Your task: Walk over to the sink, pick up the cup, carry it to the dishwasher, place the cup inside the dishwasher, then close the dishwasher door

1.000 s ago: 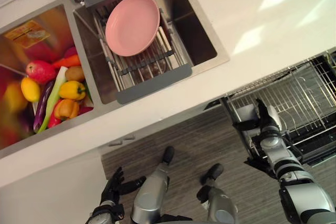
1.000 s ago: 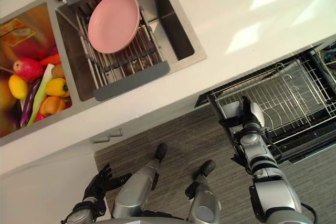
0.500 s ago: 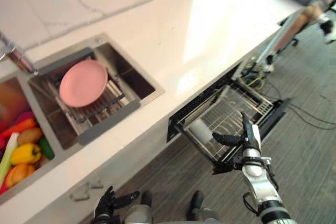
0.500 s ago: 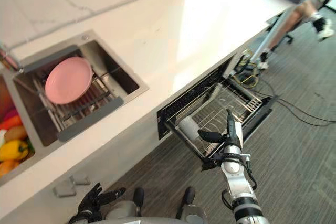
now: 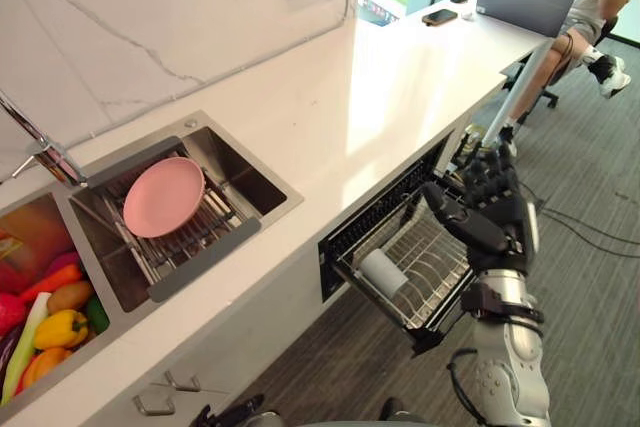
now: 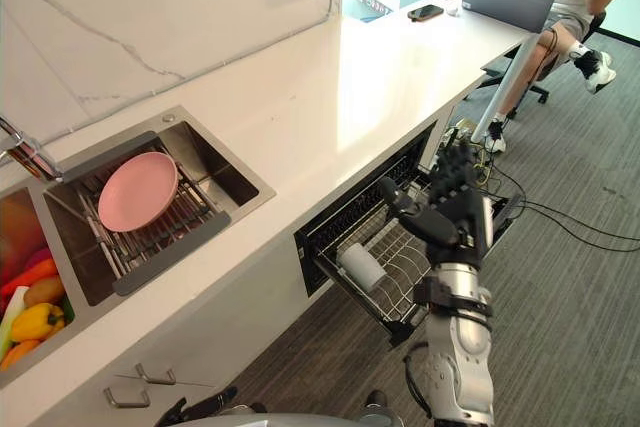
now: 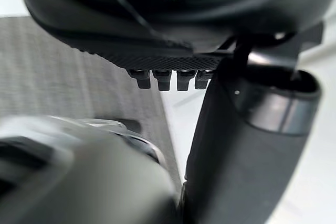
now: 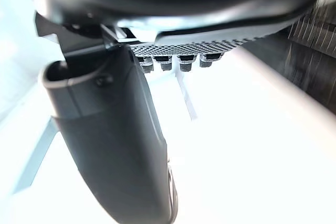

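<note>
I am holding my right hand spread open and empty above the pulled-out dishwasher rack below the desk's front edge, the cup lying inside on its side, and am aiming to push squarely, flat-palmed, to avoid jolting it.

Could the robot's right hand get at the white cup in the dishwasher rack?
Probably yes: the open right hand is raised near the pulled-out rack, and nothing covers the cup lying in it.
</note>
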Robot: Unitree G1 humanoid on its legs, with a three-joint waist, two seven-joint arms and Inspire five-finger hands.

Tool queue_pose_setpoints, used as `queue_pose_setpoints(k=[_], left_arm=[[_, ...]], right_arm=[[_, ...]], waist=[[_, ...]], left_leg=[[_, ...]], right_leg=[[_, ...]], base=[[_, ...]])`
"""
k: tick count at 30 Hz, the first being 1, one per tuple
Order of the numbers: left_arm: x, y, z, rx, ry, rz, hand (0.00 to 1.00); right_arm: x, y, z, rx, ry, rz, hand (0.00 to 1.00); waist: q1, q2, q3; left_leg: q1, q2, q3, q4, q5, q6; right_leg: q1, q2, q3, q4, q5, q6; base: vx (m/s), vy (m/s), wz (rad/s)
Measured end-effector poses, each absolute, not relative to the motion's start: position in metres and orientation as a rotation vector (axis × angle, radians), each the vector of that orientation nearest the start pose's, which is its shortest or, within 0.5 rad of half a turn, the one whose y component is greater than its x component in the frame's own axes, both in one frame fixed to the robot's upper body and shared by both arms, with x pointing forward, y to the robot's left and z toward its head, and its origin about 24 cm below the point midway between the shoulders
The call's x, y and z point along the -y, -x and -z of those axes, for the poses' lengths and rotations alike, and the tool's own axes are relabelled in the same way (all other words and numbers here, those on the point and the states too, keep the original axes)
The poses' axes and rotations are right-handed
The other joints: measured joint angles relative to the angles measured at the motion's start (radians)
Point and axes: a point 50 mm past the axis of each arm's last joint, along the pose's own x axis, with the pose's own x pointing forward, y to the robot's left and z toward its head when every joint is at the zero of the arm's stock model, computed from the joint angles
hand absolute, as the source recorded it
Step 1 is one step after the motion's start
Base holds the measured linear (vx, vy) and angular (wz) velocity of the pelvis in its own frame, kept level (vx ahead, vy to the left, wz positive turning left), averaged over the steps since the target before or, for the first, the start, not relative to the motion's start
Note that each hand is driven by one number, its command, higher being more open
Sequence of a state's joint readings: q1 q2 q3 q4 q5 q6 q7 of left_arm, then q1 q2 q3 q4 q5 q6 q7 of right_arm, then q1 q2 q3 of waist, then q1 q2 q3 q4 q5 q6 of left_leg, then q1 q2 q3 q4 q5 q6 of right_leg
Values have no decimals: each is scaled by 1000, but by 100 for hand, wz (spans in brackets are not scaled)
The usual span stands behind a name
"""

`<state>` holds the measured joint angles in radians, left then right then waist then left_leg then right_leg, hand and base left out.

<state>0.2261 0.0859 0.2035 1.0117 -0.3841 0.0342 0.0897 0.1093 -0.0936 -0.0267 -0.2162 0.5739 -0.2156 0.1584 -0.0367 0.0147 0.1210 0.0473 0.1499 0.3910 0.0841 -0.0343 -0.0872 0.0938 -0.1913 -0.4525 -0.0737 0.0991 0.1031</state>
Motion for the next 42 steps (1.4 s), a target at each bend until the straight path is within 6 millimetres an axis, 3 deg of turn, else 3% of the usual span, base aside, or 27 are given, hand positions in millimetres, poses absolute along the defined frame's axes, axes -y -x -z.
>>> queue_pose_setpoints(k=[2,5,10,11,12,13,14,16,18,20,22,23,26,29,30,38,42], left_arm=[[-213,-32,168,-1214,329,-592,100],[-213,-34,168,-1204,329,-582,100],[-210,-36,168,-1189,347,-510,100],[-210,-36,168,-1190,340,-495,100],[-211,-36,168,-1191,331,-484,100],[-215,-36,167,-1193,325,-481,100],[-217,-36,167,-1195,321,-482,100],[-220,-40,166,-1199,308,-492,100],[-220,-41,167,-1218,297,-486,100],[-221,-38,168,-1250,271,-474,100],[-231,-38,166,-1241,246,-484,100],[-232,-41,165,-1235,221,-476,100],[-223,-42,167,-1238,224,-459,100],[-224,-40,167,-1234,221,-463,100],[-224,-39,167,-1223,181,-422,100],[-224,-38,167,-1227,211,-428,100],[-219,-37,168,-1233,297,-448,100]], right_arm=[[167,-230,-95,391,-475,-202,100],[165,-231,-96,393,-494,-233,100],[166,-233,-85,340,-495,-222,100],[168,-234,-81,321,-489,-210,100],[168,-234,-80,315,-487,-203,100],[167,-234,-80,314,-498,-196,100],[166,-234,-79,311,-502,-194,100],[165,-233,-78,303,-507,-183,100],[166,-233,-78,301,-508,-178,100],[166,-233,-77,286,-511,-175,100],[165,-233,-78,289,-523,-175,100],[168,-234,-80,297,-513,-172,100],[176,-235,-82,305,-502,-132,100],[182,-233,-79,296,-499,-96,100],[171,-226,-60,187,-511,-198,100],[173,-227,-59,179,-507,-179,100],[187,-229,-57,157,-502,-24,100]], waist=[[3,0,-3],[17,-2,-5],[38,4,-20],[38,6,-22],[39,0,-23],[36,-19,-27],[32,-25,-30],[15,-24,-35],[17,-24,-34],[16,-26,-33],[22,-84,-42],[32,-82,-48],[42,-35,-45],[42,-32,-42],[17,-29,-44],[24,-28,-44],[42,-30,-42]], left_leg=[[19,-30,-15,-61,34,5],[43,-58,-52,-118,65,14],[48,-101,-139,-115,48,43],[49,-107,-165,-114,37,51],[51,-119,-195,-114,32,60],[51,-138,-233,-114,27,78],[49,-143,-257,-114,28,86],[33,-123,-373,-109,26,93],[20,-106,-439,-108,25,92],[18,-96,-470,-93,28,77],[19,-138,-500,-66,16,53],[16,-135,-518,-59,4,39],[1,-71,-517,-54,-16,10],[25,-46,-510,-61,-28,-9],[55,-49,-459,-83,-28,-10],[55,-52,-471,-74,-28,-10],[27,-45,-429,-44,-23,-25]], right_leg=[[8,-15,-21,-11,6,10],[32,-32,-64,-10,2,22],[40,-103,-112,135,-36,53],[16,-133,-101,234,-51,34],[-28,-172,-59,368,-74,-9],[-92,-206,41,507,-75,-47],[-121,-206,100,563,-72,-61],[-159,-104,245,570,-213,-38],[-199,-19,323,498,-240,-38],[-232,30,392,431,-231,-24],[-235,20,416,324,-56,5],[-205,10,395,291,-106,29],[-153,77,366,160,-75,-1],[-115,105,362,127,-71,-6],[-54,93,351,51,-51,-3],[-40,88,328,54,-51,-3],[-30,69,253,90,-74,-2]], base=[[39,65,24],[59,54,46],[64,103,55],[43,189,72],[52,223,89],[45,184,83],[76,123,107],[132,1,122],[122,-63,95],[106,-111,88],[129,-194,68],[172,-275,34],[136,-206,3],[76,-101,-3],[0,0,0],[-4,0,7],[-77,-8,38]])
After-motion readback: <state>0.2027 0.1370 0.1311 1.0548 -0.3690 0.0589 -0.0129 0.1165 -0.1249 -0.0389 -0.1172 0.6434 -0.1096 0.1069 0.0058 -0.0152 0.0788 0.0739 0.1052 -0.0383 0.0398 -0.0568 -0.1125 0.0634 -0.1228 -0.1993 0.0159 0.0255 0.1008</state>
